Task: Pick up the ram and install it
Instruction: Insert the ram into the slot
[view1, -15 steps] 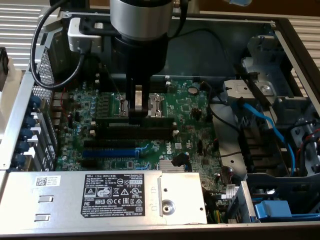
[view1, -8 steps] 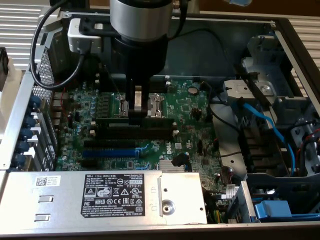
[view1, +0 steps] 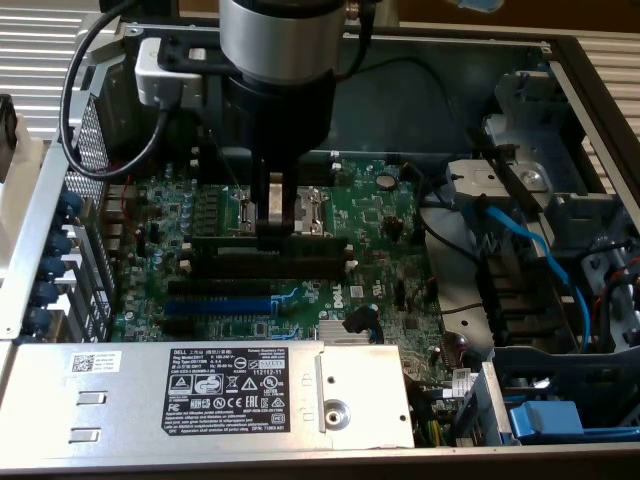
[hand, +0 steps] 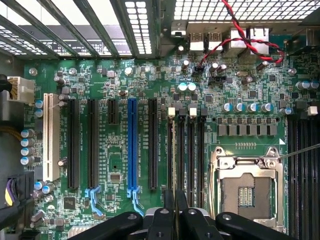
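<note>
One pincer (view1: 278, 228) was clenched on the ram (view1: 225, 241), held on edge directly beneath it over the black slots (hand: 191, 150), so installing seemed in hand, demanding square alignment and downward pressure

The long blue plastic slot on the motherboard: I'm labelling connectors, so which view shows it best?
The wrist view: the long blue plastic slot shows full length, seen from straight above. The exterior view shows that slot at a slant.

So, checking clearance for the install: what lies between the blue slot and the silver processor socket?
In the wrist view, one long black slot and then the narrow black memory slots lie between them; the pincer holds the ram over those.
</note>
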